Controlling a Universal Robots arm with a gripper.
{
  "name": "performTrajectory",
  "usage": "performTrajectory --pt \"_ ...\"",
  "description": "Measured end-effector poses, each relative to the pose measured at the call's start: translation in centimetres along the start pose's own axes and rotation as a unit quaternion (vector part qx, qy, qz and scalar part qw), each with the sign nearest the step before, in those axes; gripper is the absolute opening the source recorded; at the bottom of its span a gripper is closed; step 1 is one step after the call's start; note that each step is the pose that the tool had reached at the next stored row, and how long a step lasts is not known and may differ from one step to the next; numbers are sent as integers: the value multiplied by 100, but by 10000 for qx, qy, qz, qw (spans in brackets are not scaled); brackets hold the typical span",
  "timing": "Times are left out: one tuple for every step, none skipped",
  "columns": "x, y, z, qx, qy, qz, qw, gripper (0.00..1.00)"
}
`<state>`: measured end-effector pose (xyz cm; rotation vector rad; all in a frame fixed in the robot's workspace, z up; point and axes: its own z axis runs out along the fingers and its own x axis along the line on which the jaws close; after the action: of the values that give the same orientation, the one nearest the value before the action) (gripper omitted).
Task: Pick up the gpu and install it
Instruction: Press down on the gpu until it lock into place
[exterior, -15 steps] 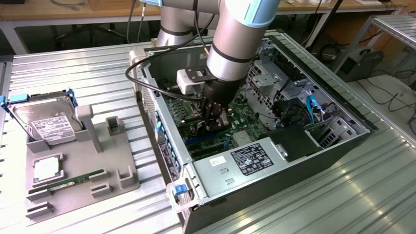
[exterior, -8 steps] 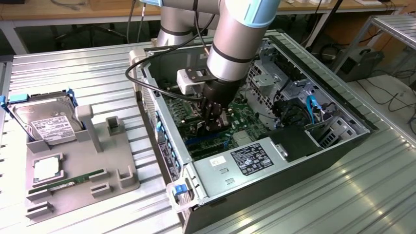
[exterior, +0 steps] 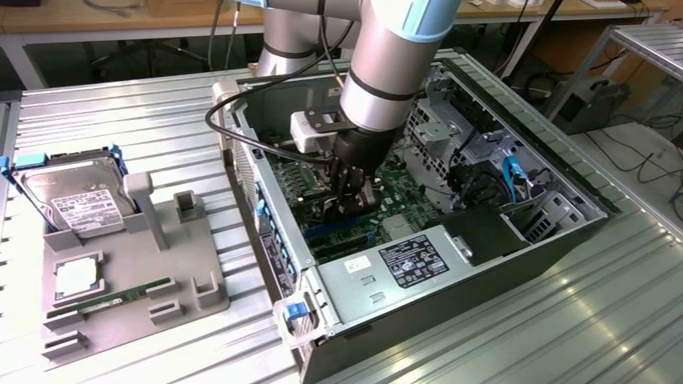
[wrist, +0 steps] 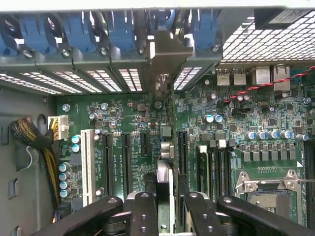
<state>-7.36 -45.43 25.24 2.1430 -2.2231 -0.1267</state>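
The arm reached down into the open computer case, which lay on its side on the ribbed metal surface. The tool sat low over the green motherboard, near the middle of the case in the exterior view.

In the wrist view the tool was closed on the gpu, its black fingers pressed against the card from both sides. The gpu stood on edge, seen end-on as a thin strip running away from the camera toward the rear wall of the case. Its silvery bracket stood at the far end, at the row of rear slot openings and below the blue retaining clips. The card stood in line with the black expansion slots on the board; whether it was fully seated in one could not be told.

A white slot lay beside the black ones, and the CPU socket sat at about 4 o'clock from the card in the wrist view.

In the exterior view, at 9 o'clock from the case and well apart from it, a grey holder tray rested on the surface. It carried a hard drive standing on edge, a green memory stick lying flat and a square chip. The power supply filled the near corner of the case.
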Motion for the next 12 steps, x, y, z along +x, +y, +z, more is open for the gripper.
performTrajectory --pt "0 -1 12 0 -1 0 10000 26" --pt "0 -2 21 0 -1 2 10000 26" --pt "1 -2 26 0 0 5 10000 26" --pt "1 -3 31 1 -1 9 10000 26" --pt "1 -3 37 1 -2 13 10000 26" --pt "1 -4 41 1 -2 16 10000 26" --pt "1 -4 44 0 -1 17 10000 26" --pt "1 -4 46 -1 -2 17 10000 26" --pt "1 -4 49 0 -4 17 10000 26" --pt "1 -4 52 0 -5 17 10000 26" --pt "1 -5 53 0 -6 17 10000 26" --pt "1 -5 55 0 -7 17 10000 26"
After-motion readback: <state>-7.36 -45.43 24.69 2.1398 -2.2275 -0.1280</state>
